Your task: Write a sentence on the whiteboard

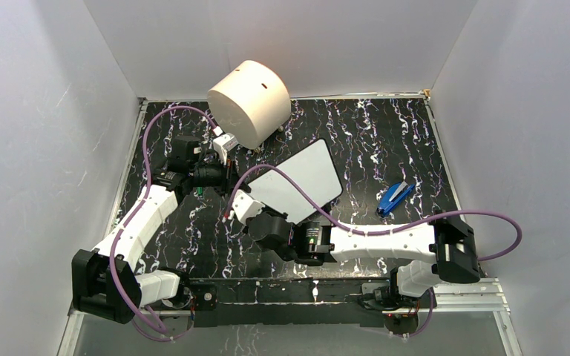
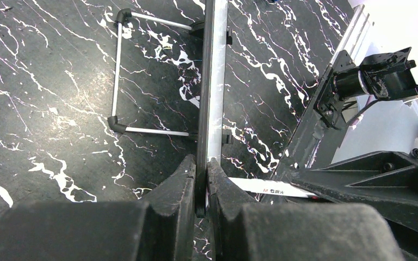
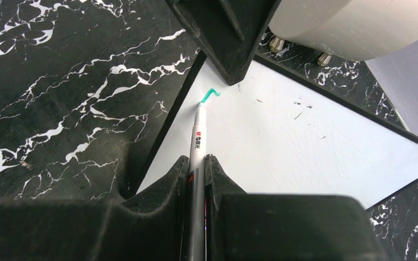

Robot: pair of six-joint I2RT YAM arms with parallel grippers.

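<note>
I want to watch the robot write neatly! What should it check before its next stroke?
1. Marker gripped by the right end effector: ok.
2. Marker tip resting on the whiteboard: ok.
3. Left end effector clamped on the whiteboard's edge: ok.
4. Blank space ahead for letters: ok.
5. Writing finished: not ok, only one short green stroke.
6. Cream cylinder clear of the whiteboard: ok.
</note>
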